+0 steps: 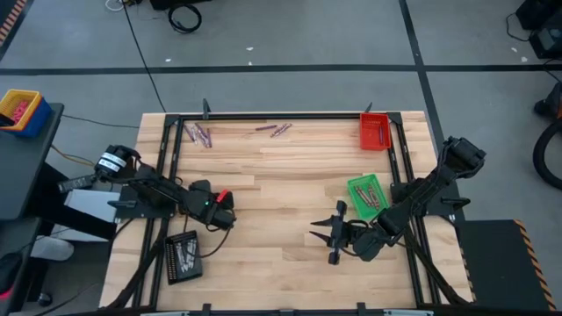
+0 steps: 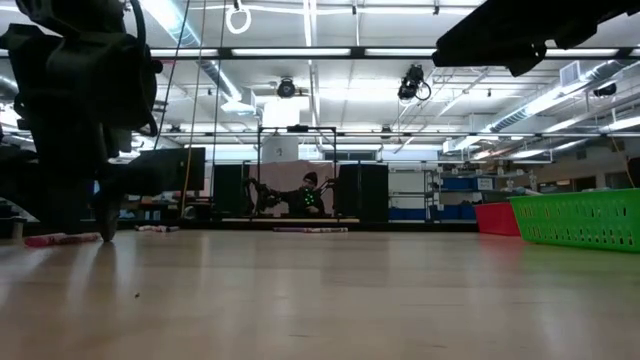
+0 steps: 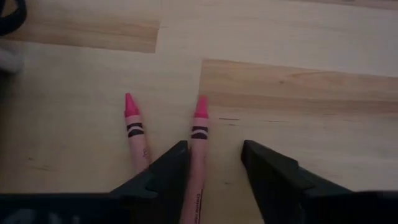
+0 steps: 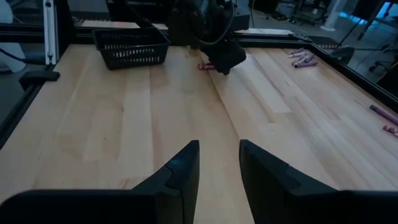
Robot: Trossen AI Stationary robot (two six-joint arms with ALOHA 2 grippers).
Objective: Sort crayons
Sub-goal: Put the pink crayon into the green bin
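Two pink crayons lie flat on the wooden table side by side. One pink crayon lies in the gap of my left gripper, close against one finger; the other pink crayon lies just outside that finger. My left gripper is open, slanting down over the table's left half. More crayons and a second lot of crayons lie near the far edge. My right gripper is open over bare table, near the green tray, and holds nothing. My left gripper has the pink crayon's wrapped shaft between its two fingers, which come steeply from above and stand on either side of it. The crayon lies flat on the table. It runs right along one finger's inner side; whether that finger touches it, I cannot tell.
A black tray holding crayons stands at the near left. A red tray stands at the far right, and the green tray in front of it holds crayons. A black frame rail runs round the table. The table's middle is bare wood.
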